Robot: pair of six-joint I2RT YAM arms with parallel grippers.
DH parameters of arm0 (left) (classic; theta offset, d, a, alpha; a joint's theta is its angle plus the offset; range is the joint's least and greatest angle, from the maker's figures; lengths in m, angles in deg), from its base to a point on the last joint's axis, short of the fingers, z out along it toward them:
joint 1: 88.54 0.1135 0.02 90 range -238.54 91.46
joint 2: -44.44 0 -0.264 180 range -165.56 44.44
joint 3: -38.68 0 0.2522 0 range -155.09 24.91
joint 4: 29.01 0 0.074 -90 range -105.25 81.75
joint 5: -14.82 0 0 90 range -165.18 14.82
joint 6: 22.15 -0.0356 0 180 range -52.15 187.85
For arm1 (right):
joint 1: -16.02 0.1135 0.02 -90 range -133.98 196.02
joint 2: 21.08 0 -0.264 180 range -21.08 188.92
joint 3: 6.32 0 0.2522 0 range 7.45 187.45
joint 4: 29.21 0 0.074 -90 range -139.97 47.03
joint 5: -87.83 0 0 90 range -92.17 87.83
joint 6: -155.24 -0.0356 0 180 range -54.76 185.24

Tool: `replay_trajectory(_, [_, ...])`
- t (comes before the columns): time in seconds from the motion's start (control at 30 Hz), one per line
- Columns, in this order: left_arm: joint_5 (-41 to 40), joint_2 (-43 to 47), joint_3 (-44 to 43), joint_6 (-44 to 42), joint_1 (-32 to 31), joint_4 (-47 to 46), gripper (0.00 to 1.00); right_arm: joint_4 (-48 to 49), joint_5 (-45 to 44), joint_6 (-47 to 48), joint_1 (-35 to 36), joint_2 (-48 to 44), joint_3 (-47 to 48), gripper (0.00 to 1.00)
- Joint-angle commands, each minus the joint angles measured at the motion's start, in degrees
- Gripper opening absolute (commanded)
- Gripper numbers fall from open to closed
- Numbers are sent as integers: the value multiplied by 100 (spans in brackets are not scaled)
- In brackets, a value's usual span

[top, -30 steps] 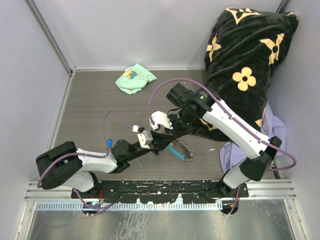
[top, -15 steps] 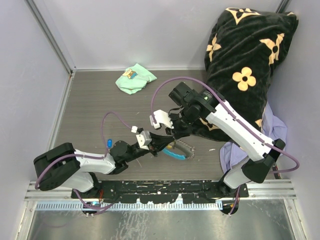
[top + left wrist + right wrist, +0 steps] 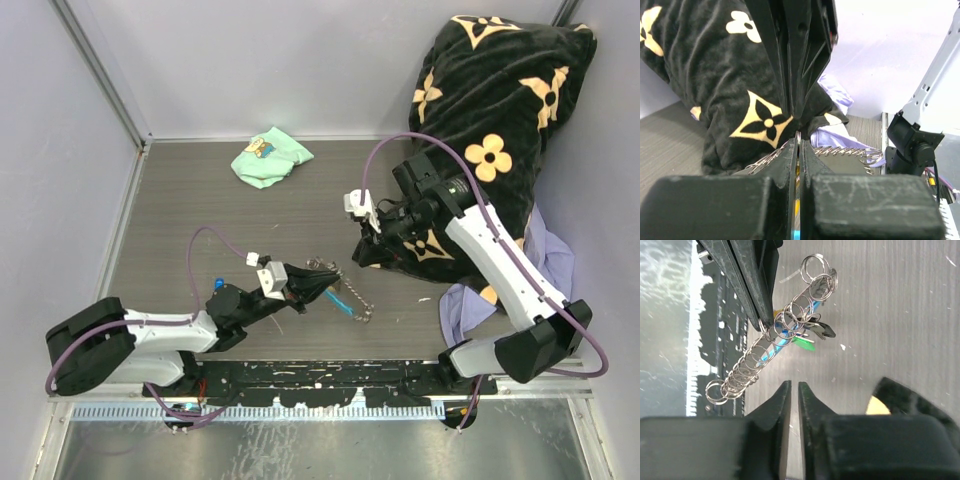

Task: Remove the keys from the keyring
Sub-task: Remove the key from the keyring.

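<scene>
While left gripper (image 3: 325,280) pinches keyring (image 3: 760,352), blanket (image 3: 505,95) shows tan flower motifs (image 3: 487,157).

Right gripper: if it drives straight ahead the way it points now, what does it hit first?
Probably the keyring chain held by the left gripper, near the keys; behind it lies the table. Depth is unclear.

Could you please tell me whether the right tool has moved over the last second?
Yes. In the top view the right tool has pulled back rightward from the keyring, toward the black flowered blanket.
</scene>
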Motion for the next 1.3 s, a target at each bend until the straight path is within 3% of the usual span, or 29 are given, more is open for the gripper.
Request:
replay_trajectory(0.0, [-52,394,-29,-1,28,-319,0,602,1537,235,-219,-208,-498,13])
replay_trajectory(0.2, [8,696,-38,51,27,-64,0,1134,2401,508,-228,-430,-1402,9])
replay_trajectory(0.57, [143,888,-147,174,24,237,0,1637,3064,661,-224,-651,-1770,9])
replay_trajectory(0.87, [203,885,-197,250,28,221,0,2146,2776,267,-214,-638,-1834,11])
replay_trajectory(1.07, [160,1025,-140,198,28,328,0,1073,2061,1155,-227,-812,-1401,22])
replay_trajectory(1.27, [202,1075,-170,179,25,416,0,1043,1879,1165,-224,-1066,-1348,28])
